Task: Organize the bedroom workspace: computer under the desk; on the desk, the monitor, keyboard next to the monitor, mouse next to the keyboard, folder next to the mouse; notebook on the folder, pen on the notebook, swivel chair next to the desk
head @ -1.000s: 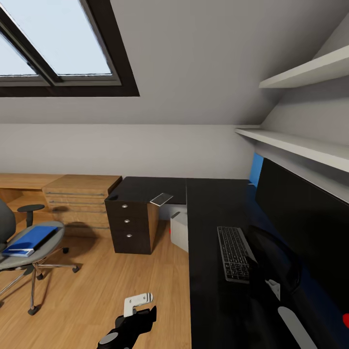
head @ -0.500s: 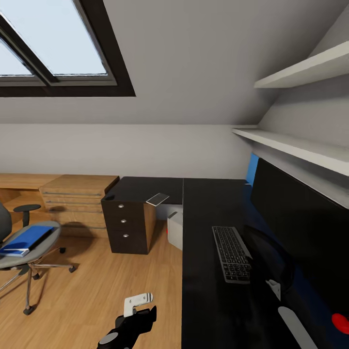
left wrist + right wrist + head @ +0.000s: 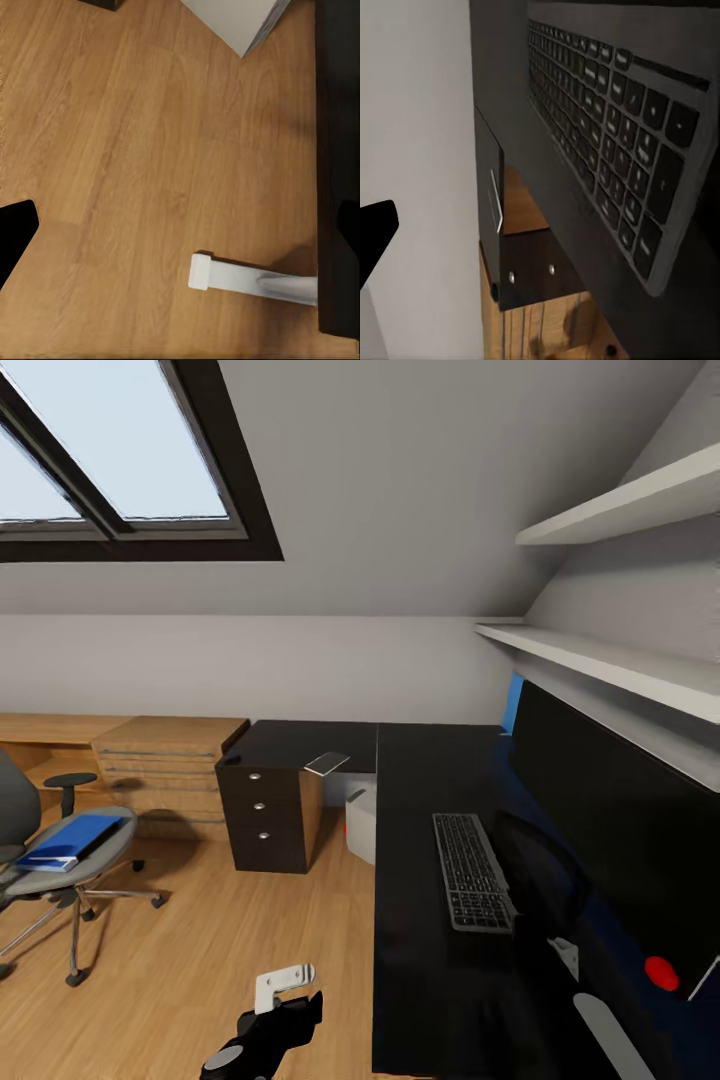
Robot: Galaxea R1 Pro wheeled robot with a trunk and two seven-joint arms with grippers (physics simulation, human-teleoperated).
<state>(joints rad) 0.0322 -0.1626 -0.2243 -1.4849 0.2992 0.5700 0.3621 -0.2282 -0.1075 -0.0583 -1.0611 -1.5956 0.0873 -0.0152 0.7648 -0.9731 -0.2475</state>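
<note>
- Sitting at the desk corner: keyboard already lies on the black top, right beside the monitor.
- Computer sits under the desk by the drawer unit, so that step looks done.
- Folder is on the chair seat, well apart from the desk across the wood floor. Looks like your next job.
- Notebook lies at the far desk edge, over the drawers.
- Mouse and pen: can't make them out.
- Left gripper hangs low over the floor, holding nothing; jaws look spread in its wrist view.
- Right gripper hovers close over the keyboard; can't tell its opening.
- Next: turn the base left, drive to the chair, come down on the folder's edge.
</note>
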